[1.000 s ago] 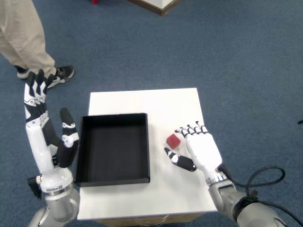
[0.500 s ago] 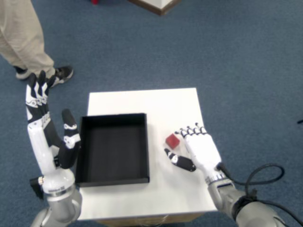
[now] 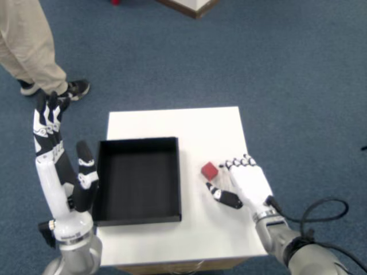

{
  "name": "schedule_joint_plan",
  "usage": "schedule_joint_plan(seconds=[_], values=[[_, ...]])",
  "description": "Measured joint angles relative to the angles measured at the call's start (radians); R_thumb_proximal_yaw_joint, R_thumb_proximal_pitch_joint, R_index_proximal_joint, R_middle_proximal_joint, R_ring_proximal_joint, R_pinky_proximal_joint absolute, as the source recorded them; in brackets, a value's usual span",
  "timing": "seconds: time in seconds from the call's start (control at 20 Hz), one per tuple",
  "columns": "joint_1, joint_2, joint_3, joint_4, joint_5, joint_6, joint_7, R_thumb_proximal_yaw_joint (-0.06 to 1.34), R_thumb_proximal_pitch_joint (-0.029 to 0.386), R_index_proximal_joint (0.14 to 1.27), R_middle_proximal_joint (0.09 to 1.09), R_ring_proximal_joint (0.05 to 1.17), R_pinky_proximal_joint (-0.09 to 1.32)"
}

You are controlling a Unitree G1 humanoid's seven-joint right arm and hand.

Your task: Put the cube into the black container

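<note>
The cube sits on the worktop just right of the container, free, just ahead-left of the unclenched, empty right robot hand, the nearer one.

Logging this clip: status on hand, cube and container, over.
Right hand open, beside the cube, not holding it. Cube on white table, outside black container. Container empty, path clear.

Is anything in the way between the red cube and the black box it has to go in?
Nothing visible is. The red cube sits on the white table just right of the black container, with only bare tabletop between them. The container's low wall is all it must clear. The right hand waits beside the cube.
</note>
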Motion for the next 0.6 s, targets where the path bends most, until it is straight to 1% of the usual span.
schedule_joint_plan(seconds=[0.3, 0.6], values=[[0.0, -0.001, -0.016, 0.0, 0.02, 0.02, 0.051, 0.35, 0.082, 0.48, 0.32, 0.27, 0.08], [0.003, -0.002, -0.027, 0.0, 0.038, 0.036, 0.069, 0.34, 0.086, 0.49, 0.33, 0.28, 0.09]])
